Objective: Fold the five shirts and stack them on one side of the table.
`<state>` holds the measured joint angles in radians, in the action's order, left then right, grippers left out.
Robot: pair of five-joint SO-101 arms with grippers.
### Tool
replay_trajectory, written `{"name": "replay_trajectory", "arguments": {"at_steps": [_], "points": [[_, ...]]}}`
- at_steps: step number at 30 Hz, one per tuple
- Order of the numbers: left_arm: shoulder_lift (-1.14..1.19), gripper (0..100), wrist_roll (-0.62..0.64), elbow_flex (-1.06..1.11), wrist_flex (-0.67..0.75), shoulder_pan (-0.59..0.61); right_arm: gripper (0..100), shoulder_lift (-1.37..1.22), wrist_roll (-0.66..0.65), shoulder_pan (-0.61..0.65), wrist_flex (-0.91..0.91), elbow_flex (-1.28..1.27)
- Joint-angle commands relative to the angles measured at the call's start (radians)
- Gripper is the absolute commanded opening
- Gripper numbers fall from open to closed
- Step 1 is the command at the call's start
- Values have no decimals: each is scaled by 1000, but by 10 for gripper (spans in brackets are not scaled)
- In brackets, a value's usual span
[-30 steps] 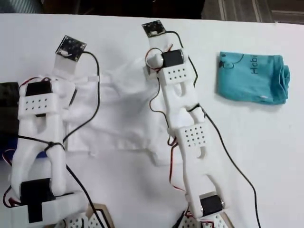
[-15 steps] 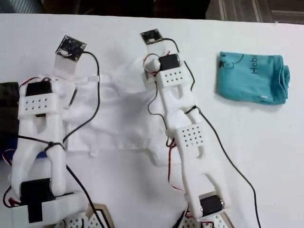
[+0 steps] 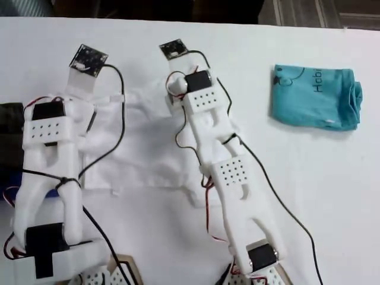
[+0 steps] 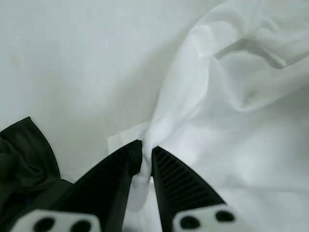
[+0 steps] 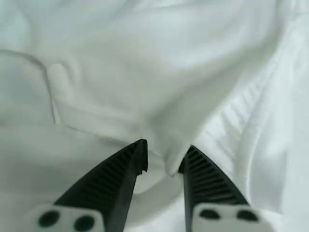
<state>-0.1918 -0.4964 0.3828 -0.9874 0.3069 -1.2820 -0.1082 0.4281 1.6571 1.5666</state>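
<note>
We see the white shirt (image 3: 142, 154) lying on the table (image 3: 332, 196) under both arms. Our left gripper (image 4: 147, 157) pinches its edge tight. Our right gripper (image 5: 165, 162) squeezes a fold. The folded teal shirt (image 3: 314, 98) sits apart, on the right.

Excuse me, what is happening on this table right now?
Two robot arms are working on a white shirt that lies on the table. The left gripper pinches a bunched edge of it, close to a dark cloth. The right gripper holds a fold of the same shirt between its fingers. A teal shirt lies already folded, apart from both arms.
</note>
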Motion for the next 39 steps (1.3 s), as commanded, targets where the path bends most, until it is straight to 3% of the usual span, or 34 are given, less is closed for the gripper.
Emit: {"name": "replay_trajectory", "arguments": {"at_steps": [1, 25, 39], "points": [[-9, 25, -2, -41, 2, 8, 115, 64, -5, -15, -53, 35], [-8, 25, -2, -41, 2, 8, 116, 74, -6, 54, -59, 46], [-8, 25, -2, -39, 2, 8, 116, 127, -6, 10, -64, 74]]}}
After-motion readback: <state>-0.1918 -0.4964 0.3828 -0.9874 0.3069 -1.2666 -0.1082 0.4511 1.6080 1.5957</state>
